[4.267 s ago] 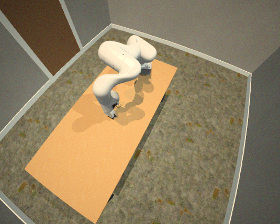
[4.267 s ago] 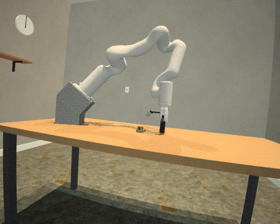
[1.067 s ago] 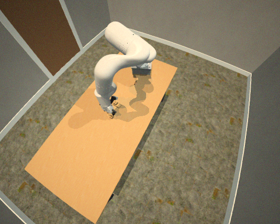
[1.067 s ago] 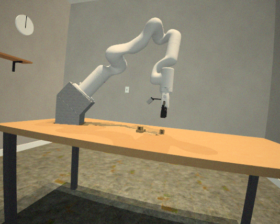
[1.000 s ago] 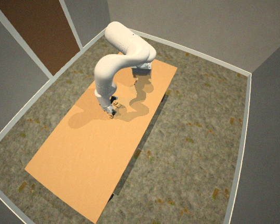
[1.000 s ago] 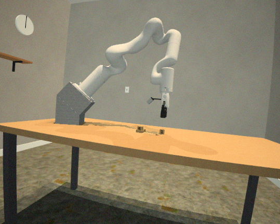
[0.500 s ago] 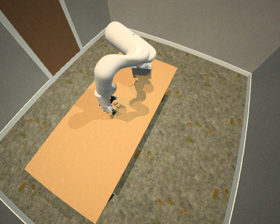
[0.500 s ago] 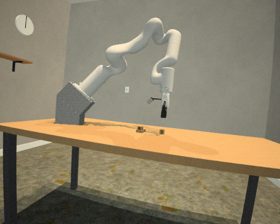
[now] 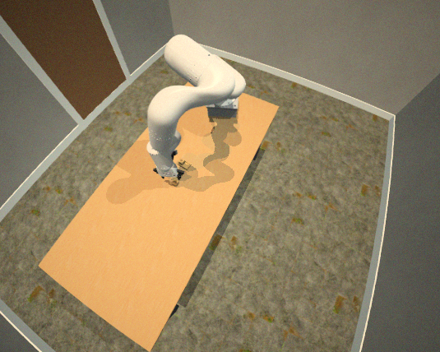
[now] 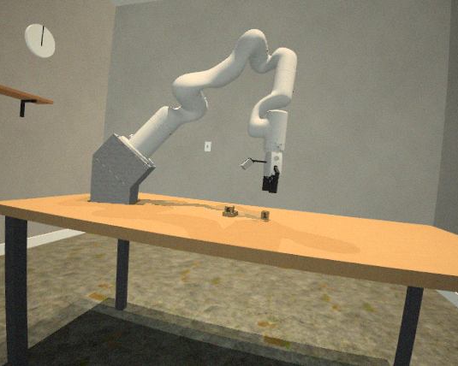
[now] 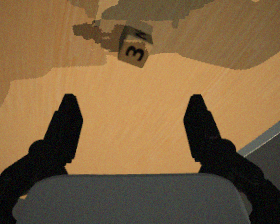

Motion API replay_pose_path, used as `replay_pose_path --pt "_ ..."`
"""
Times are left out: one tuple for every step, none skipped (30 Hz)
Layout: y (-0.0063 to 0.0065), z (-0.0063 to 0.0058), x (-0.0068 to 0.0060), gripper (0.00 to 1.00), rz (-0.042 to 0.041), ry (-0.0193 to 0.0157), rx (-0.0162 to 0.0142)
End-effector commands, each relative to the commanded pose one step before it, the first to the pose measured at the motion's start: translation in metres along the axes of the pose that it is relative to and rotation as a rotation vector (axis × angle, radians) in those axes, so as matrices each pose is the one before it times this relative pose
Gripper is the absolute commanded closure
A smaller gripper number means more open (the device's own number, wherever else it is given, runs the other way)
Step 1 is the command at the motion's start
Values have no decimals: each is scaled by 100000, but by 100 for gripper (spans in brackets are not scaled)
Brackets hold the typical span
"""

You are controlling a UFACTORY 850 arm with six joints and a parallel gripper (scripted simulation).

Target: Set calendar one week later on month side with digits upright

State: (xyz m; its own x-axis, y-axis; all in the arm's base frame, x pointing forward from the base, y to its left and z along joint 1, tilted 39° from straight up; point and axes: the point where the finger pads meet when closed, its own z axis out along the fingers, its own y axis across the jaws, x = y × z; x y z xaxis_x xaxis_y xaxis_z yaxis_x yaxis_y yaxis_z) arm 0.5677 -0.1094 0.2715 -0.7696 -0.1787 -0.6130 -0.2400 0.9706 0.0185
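A loose wooden cube lies on the table outside the tray. It shows a 1 on the side facing the exterior camera and a 3 on the face turned up to the wrist view, with another mark on a side face, too dim to read surely. The small wooden tray stands on the table towards the robot's base, with a cube showing a 6 in it. Its month side cannot be read. My gripper is open and empty, above the table near the loose cube.
The wooden table bears the robot's base at one end. The arm's shadow falls across the tray and loose cube area. A wall shelf and clock are far off.
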Motion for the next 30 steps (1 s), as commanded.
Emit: replay_pose_path --pt "-124 -70 -307 0 -17333 -1739 634" --pt "-5 -1 -8 0 -586 -1 -1" --pt "-43 -9 -70 0 -5018 -9 -10" --pt "0 0 0 0 0 0 0" --pt "0 0 0 0 0 0 0" --pt "-18 -4 -26 0 -1964 -4 -4" --pt "-70 -14 -97 0 -7330 -13 -12" --pt "-30 -5 -36 0 -2870 -5 -4" --pt "-24 -4 -27 0 -2243 -4 -3" --pt "-28 -5 -30 0 -2542 -4 -3" --pt "-33 -5 -33 0 -2858 -5 -3" --pt "-33 -5 -31 0 -2786 -5 -3" --pt "-28 -4 -25 0 -2308 -4 -2" --pt "-41 -6 -35 0 -3340 -5 -3" --pt "-36 -5 -29 0 -2822 -4 -2" --pt "-27 -4 -20 0 -2060 -3 -2" --pt "-45 -7 -33 0 -3438 -5 -2" --pt "-38 -6 -25 0 -2826 -4 -2" --pt "-30 -4 -19 0 -2198 -3 -1" --pt "-45 -6 -27 0 -3251 -4 -2" --pt "0 0 0 0 0 0 0" --pt "0 0 0 0 0 0 0" --pt "-77 -11 -42 0 -5419 -7 -2" --pt "-71 -10 -34 0 -4837 -5 -1" --pt "-35 -5 -14 0 -2317 -2 -1" --pt "-25 -3 -10 0 -1691 -2 0" --pt "-51 -7 -19 0 -3370 -3 -1" --pt "-42 -6 -14 0 -2721 -2 0" --pt "-43 -6 -13 0 -2806 -2 0" --pt "-1 0 0 0 -91 0 0"
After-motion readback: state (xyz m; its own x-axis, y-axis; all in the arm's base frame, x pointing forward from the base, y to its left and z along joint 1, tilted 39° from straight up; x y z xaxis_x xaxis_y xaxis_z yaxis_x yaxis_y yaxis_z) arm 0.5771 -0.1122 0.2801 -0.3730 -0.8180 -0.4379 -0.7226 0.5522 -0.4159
